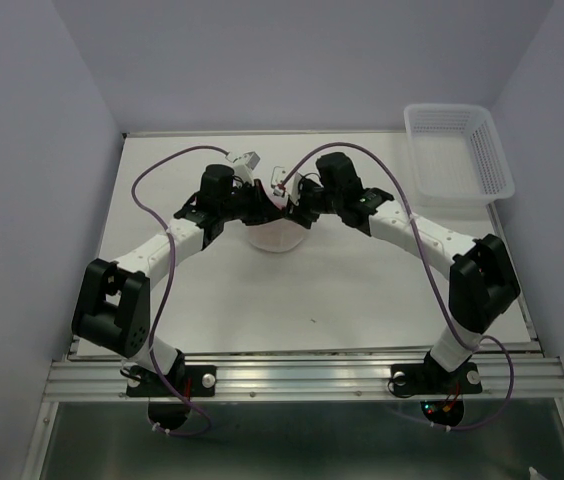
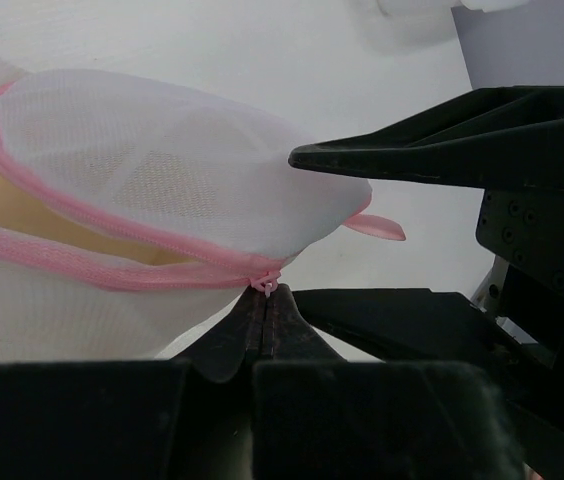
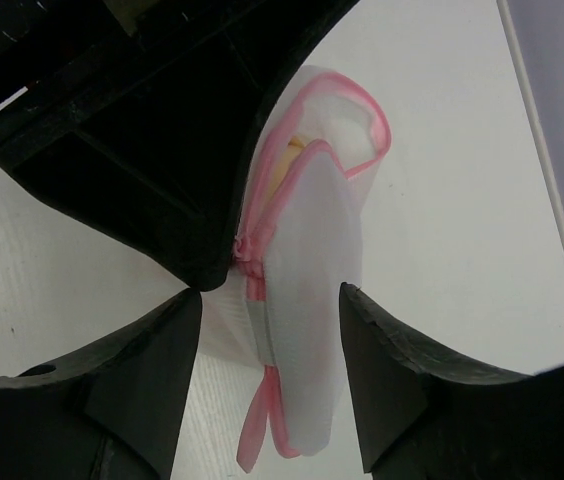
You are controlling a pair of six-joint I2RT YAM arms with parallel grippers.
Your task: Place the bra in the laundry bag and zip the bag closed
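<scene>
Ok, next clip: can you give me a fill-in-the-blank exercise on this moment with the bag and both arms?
1. The jaws of the left gripper are ____ on the pink zipper of the laundry bag.
2. The jaws of the right gripper stand ____, one on each side of the bag.
3. The tan bra lies ____ the bag, showing through the unzipped gap.
4. The white slotted basket sits at the far ____ corner of the table.
Missing words: shut; open; inside; right.

1 ea: left gripper (image 2: pixel 265 305), right gripper (image 3: pixel 272 295), laundry bag (image 2: pixel 162 160), bra (image 2: pixel 22 212), basket (image 1: pixel 498 160).
</scene>
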